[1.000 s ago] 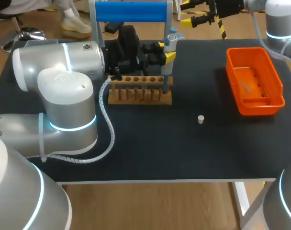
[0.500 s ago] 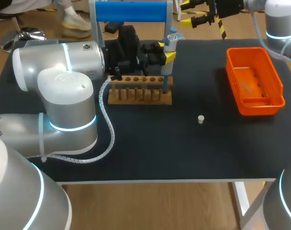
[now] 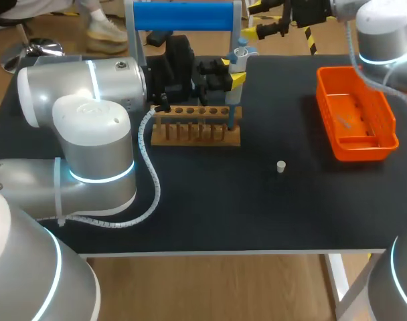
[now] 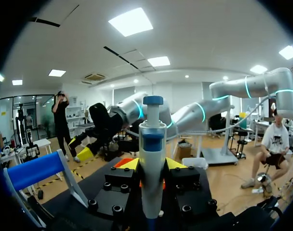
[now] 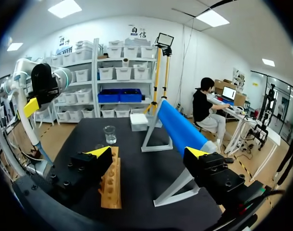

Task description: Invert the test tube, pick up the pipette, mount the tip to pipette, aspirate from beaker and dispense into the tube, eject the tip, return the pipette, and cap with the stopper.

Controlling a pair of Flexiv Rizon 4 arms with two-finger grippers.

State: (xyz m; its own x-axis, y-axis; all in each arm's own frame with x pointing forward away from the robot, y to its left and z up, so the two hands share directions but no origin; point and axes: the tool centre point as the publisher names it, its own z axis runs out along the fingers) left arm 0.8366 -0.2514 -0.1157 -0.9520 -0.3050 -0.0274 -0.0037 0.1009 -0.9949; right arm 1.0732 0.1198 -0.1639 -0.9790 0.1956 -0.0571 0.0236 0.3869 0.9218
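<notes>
Left gripper [image 3: 233,70] clamps upright pipette [image 3: 233,100] by rack [image 3: 190,132], table's [image 3: 257,214] far edge | right gripper [image 5: 149,152] fingers wide apart.

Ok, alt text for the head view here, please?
The left gripper holds a blue-and-white pipette upright at the right end of a wooden tube rack, near the back of a black table. A small white stopper lies mid-table, an orange basket sits to the right, and the right gripper hangs open beyond the far edge.
</notes>
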